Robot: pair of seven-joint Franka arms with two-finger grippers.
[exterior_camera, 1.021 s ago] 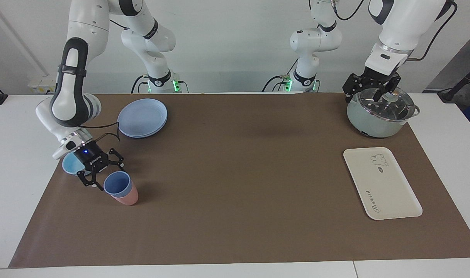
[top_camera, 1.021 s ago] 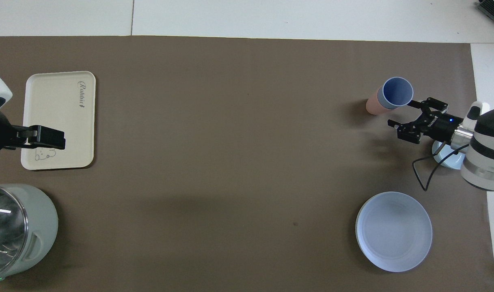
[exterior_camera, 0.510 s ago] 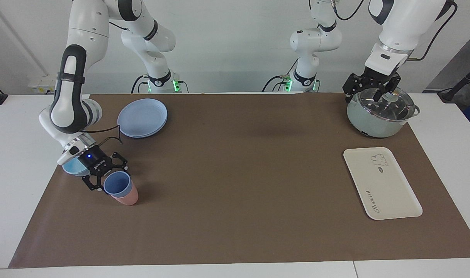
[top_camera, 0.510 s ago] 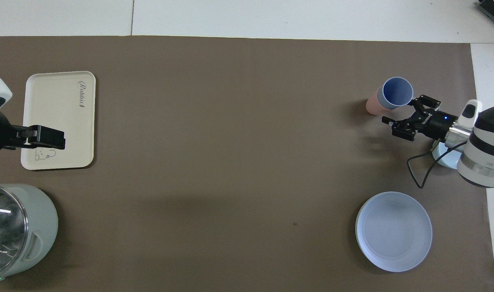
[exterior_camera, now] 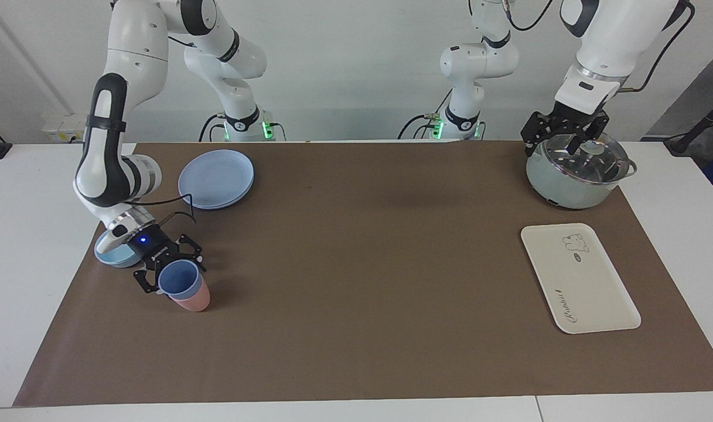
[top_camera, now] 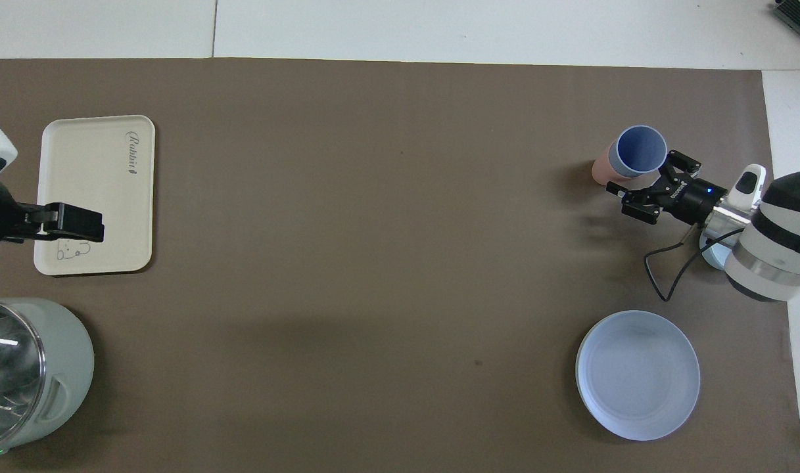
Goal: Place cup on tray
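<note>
Hidden or cut off: the cup [exterior_camera: 180, 285], a periwinkle-blue tumbler, sits nested in a salmon-pink tumbler [exterior_camera: 193, 302], so only its upper part and open mouth show. The light-blue bowl [exterior_camera: 111, 255] is largely covered by the right arm's wrist. In the overhead view the pot [top_camera: 25, 374] with its glass lid is cropped by the frame edge, and the left gripper [top_camera: 77, 223] overlaps the bear-drawing end of the tray [top_camera: 87, 164].

Cup and fingers: the right gripper [exterior_camera: 171, 272] is low at the cup, on the side toward the bowl. Its fingers are spread, one at each side of the cup's rim; whether either finger touches the cup cannot be told. The cup stands on the brown mat [exterior_camera: 356, 264] just beside the bowl, toward the right arm's end of the table, farther from the robots than the round blue plate [exterior_camera: 216, 178], and well apart from the tray.

The left gripper [exterior_camera: 564, 138] waits high above the table with fingers spread, holding nothing.

Count: two tumblers (one blue, one pink), one bowl, one plate, one tray, one pot, two grippers. The tray lies flat and bare at the left arm's end, farther from the robots than the pot.
</note>
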